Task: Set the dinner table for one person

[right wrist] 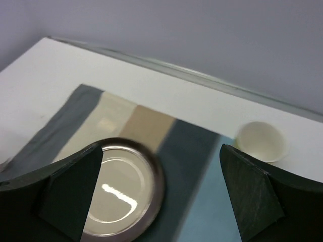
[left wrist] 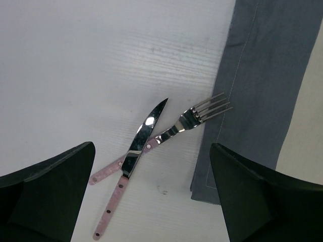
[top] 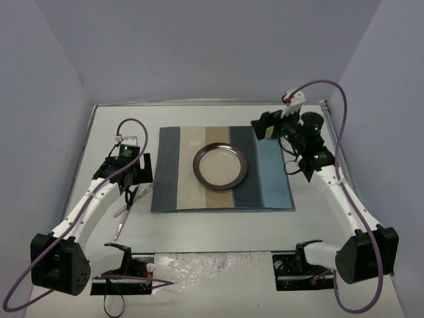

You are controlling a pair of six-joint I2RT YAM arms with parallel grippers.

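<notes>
Left hand (left wrist: 151,148), spread wide and empty, hangs over the crossed knife (left wrist: 129,160) and fork (left wrist: 169,132) — handles nearest it, tines at the placemat (left wrist: 257,91).

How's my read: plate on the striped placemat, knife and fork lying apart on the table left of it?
Not apart: the left wrist view shows the knife crossing the handle of the fork, touching it. The plate on the placemat, and both pieces on the table left of it, are right.
</notes>
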